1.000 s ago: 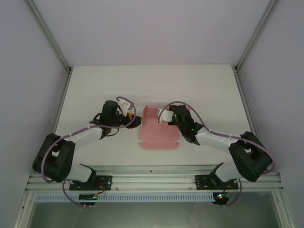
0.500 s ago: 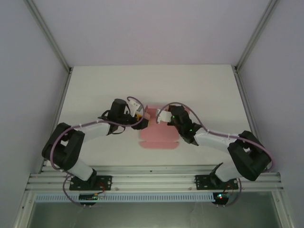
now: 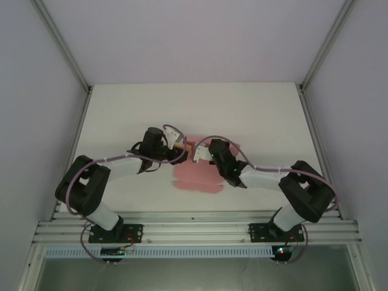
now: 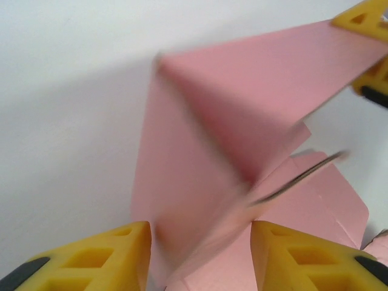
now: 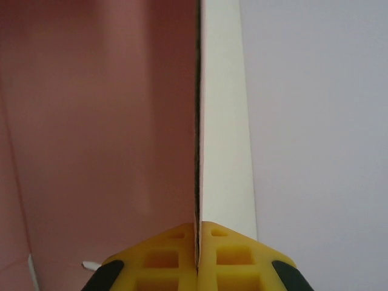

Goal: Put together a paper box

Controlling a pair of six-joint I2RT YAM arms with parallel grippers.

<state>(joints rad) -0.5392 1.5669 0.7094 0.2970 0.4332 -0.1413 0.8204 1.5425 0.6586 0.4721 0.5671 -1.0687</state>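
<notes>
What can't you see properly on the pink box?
Top view: the left gripper and right gripper cover part of the paper box, and its tabs are too small to tell apart.
Left wrist view: the box is blurred, and the bottom edge cuts it off between the left gripper's fingers, so contact is unclear.
Right wrist view: the right gripper pinches one panel seen edge-on; some of the rest is out of frame.

Both black-and-white jointed arms reach inward with elbows bent outward, the left yellow-fingered tool (image 4: 200, 257) holding its jaws well apart and the right yellow-fingered tool (image 5: 198, 239) pinched tight on an edge of the pink thin-card paper box (image 3: 194, 179).
</notes>
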